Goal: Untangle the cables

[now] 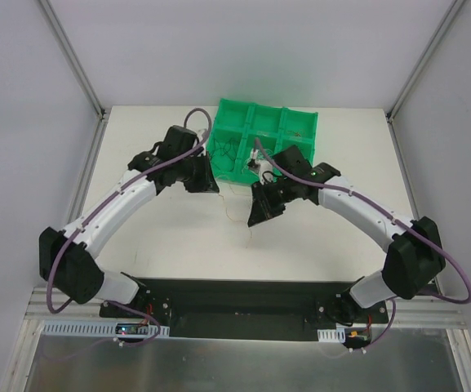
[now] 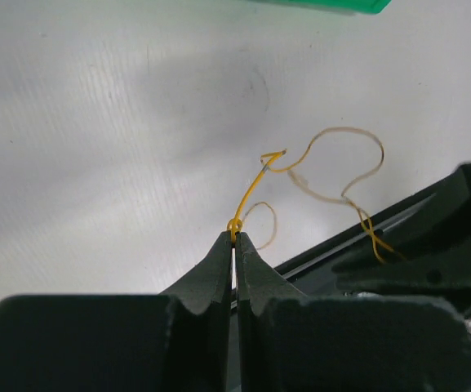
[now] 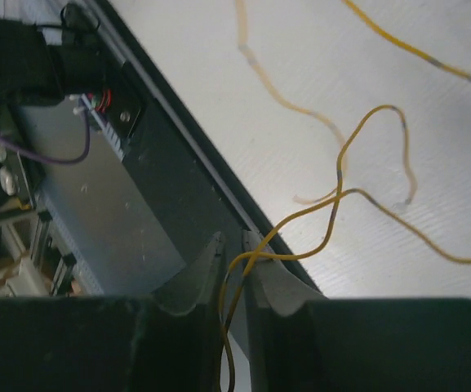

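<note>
A thin orange cable hangs tangled in loops above the white table between my grippers, faint in the top view. My left gripper is shut on one end of the orange cable; from above it sits left of the tangle. My right gripper has its jaws a narrow way apart, with two orange strands running through the gap and over the right fingertip. It is near the table's front. More of the orange cable shows beyond it.
A green tray with several compartments stands at the back centre, with more thin wires in its left cells. The black base plate runs along the near edge. Walls enclose the table.
</note>
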Tool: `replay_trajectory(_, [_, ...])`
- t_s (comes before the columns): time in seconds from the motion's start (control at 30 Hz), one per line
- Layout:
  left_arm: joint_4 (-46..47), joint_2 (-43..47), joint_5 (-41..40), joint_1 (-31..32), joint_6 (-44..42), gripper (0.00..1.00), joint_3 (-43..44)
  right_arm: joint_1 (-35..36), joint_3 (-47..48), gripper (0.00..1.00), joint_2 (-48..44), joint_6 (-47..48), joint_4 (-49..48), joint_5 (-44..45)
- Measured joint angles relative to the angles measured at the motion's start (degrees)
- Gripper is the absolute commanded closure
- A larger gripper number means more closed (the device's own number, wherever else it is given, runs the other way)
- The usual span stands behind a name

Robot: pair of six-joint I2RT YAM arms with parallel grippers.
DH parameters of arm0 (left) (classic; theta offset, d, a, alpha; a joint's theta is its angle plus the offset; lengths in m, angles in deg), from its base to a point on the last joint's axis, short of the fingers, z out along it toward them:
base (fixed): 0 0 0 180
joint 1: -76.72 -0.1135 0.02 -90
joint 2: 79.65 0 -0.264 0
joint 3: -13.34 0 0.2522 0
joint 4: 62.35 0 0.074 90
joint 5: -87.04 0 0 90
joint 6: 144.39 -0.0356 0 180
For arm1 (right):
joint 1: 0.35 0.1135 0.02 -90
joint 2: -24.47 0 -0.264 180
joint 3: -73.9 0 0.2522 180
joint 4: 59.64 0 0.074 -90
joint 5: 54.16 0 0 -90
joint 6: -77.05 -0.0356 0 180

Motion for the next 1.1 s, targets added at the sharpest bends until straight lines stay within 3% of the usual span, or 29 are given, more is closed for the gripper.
replay_trajectory(0.17, [-0.04,-9.51,4.79,-0.74,2.54,1.0,-0.46,4.98,1.2,0.71,3.37,4.02,3.72,-5.33])
replay_trajectory(0.27, [0.26,-15.93,8.11,-1.09,3.58,1.0,-0.42,7.5,2.78,0.53,7.04,4.96,5.68,-5.95])
replay_trajectory(0.33, [0.87,-20.28,10.51,-1.09,4.09,1.0,-0.39,7.48,2.82,0.36,7.91,4.79,6.47,-5.44])
replay_trajectory(0.43, [1.88,-24.85,12.63,-1.09,4.74,1.0,-0.42,4.9,2.29,0.21,6.47,3.34,6.62,-3.32])
replay_trajectory(0.67, [3.72,-26.1,15.93,-1.09,4.83,1.0,-0.42,-0.85,-1.53,0.14,-0.83,1.49,4.42,10.67])
replay_trajectory(1.1, [4.92,-29.0,19.67,-1.11,5.22,1.0,-0.42,0.76,-11.96,0.13,9.6,4.28,-10.69,18.18])
